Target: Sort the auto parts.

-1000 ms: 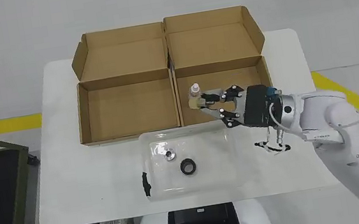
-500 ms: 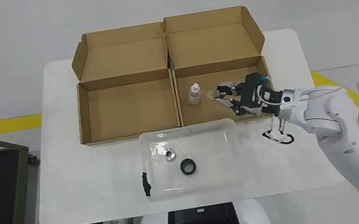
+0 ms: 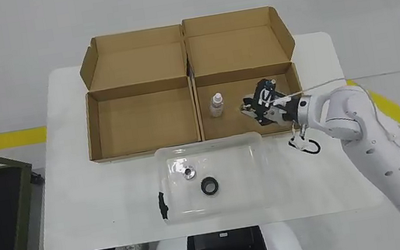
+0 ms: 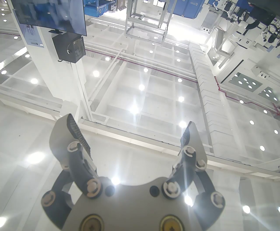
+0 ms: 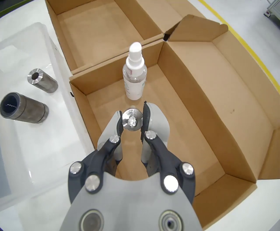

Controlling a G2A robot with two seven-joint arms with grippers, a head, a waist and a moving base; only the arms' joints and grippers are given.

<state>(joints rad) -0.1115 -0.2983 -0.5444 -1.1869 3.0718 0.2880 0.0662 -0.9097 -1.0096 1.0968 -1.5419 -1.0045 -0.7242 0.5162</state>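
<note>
Just beside the one spray bottle, within the same cardboard box of two, my right hand is clenched on one shiny metal disc. Farther from the bottle, one small sleeve and one large sleeve lie in one clear tray; my left hand is spread wide, holding nothing.

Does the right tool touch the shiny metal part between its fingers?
Touching. In the right wrist view, both pads of the right tool press the rim of the metal part.
</note>
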